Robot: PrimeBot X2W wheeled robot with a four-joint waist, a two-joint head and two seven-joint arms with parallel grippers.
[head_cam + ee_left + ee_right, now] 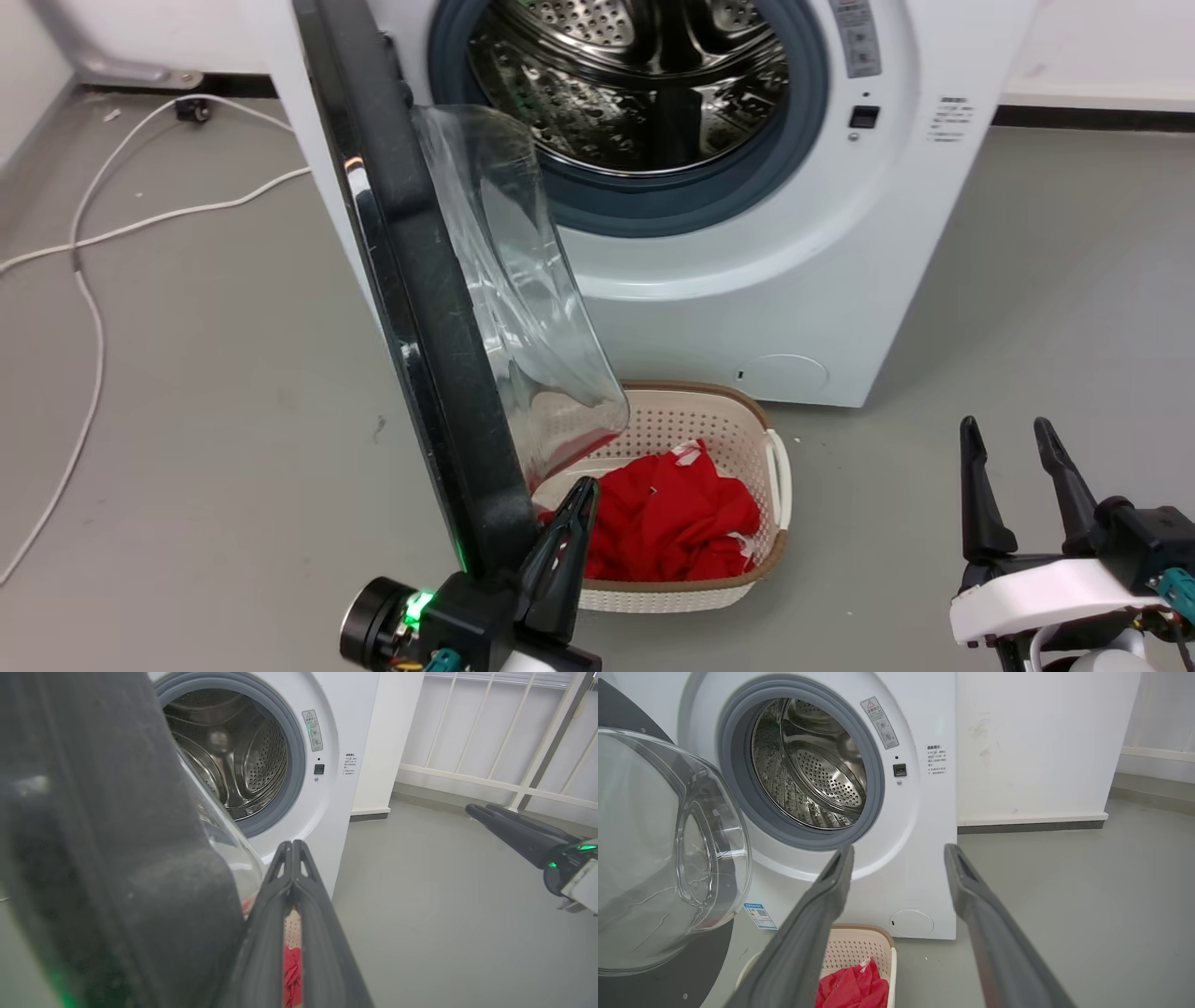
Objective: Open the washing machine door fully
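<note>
Washing machine door [420, 308] stands open, edge-on; left gripper [581, 495] just beside its lower rim; right gripper [1005, 431] jaws apart.

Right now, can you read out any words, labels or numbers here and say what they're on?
Nothing is legible enough to quote.
The grey sticker beside the drum: warning triangle, text too small.
The printed block on the washing machine front: blurred.
The blue label low down: too small.

Left tool [583, 490] and right tool [1006, 427] bear long tapering black fingers [980, 504], a green lamp [417, 607], a white wrist shell [1055, 588].
</note>
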